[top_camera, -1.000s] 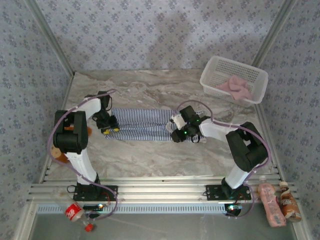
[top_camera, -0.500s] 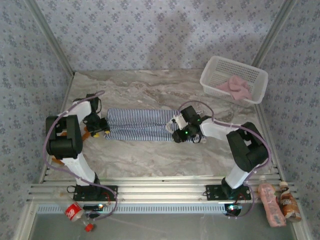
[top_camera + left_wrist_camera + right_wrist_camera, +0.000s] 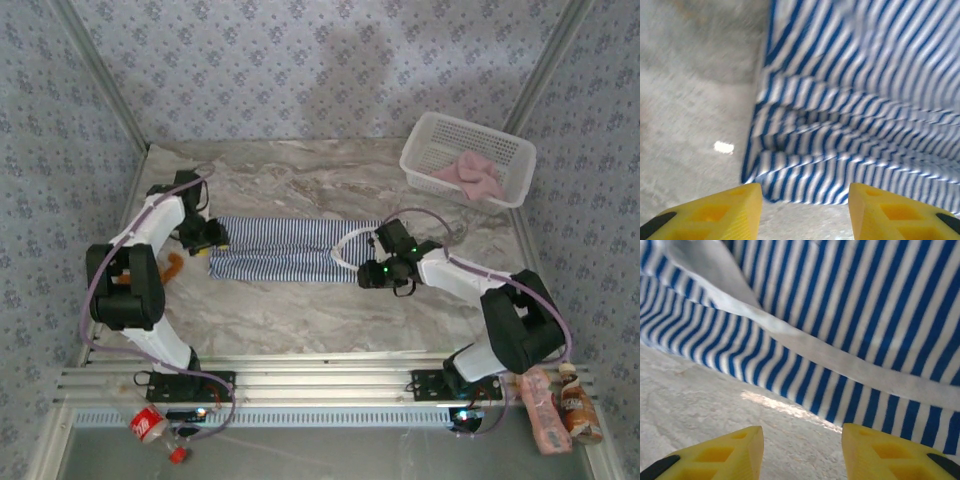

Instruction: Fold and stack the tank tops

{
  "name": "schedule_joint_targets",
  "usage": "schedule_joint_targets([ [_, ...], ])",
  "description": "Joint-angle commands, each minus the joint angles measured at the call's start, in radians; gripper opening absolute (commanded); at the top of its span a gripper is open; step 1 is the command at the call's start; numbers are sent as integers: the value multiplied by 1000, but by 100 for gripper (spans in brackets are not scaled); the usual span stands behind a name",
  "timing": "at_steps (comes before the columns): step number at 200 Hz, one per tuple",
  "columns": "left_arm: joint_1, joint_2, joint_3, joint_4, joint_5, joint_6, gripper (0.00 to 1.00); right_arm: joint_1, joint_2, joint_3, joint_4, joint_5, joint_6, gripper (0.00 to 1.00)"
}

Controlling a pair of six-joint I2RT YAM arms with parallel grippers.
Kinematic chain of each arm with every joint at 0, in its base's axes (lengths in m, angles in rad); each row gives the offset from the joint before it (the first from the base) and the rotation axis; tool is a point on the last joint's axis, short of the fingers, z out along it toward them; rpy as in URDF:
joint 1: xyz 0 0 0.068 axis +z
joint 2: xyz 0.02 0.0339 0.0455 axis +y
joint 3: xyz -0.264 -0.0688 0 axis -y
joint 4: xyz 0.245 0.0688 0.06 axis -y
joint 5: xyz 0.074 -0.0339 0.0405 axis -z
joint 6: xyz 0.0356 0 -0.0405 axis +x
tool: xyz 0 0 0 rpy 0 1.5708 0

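Observation:
The striped tank top (image 3: 285, 248) lies on the marble table as a long folded strip running left to right. My left gripper (image 3: 202, 237) hovers at its left end, open. In the left wrist view its yellow fingertips (image 3: 735, 210) frame bare table, and the striped tank top's edge (image 3: 840, 125) lies just ahead. My right gripper (image 3: 374, 267) is at the strip's right end, open too. The right wrist view shows the stripes and white trim (image 3: 840, 360) just beyond the gap. The pink tank top (image 3: 470, 176) sits crumpled in the basket.
The white lattice basket (image 3: 440, 140) stands at the back right corner. An orange object (image 3: 172, 268) lies by the left arm. Bottles (image 3: 540, 408) rest off the table at front right and a red-labelled bottle (image 3: 146, 425) at front left. Patterned walls close in on three sides.
Both grippers have let go of the striped top's ends and opened wider. The left gripper rose, the right gripper slid to the right off the cloth. The strip stays flat.

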Motion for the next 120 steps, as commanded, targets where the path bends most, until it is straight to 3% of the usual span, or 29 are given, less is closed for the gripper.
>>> schedule_joint_targets([
  [1, -45, 72, 65, 30, 26, 25, 49, -5, 34, -10, 33, 49, 106, 48],
  [63, -76, 275, 154, 77, -33, 88, 48, -36, 110, 12, 24, 105, 95, 47],
  [120, -64, 204, -4, 25, -20, 43, 46, -82, 120, 72, -63, 147, -4, 47],
])
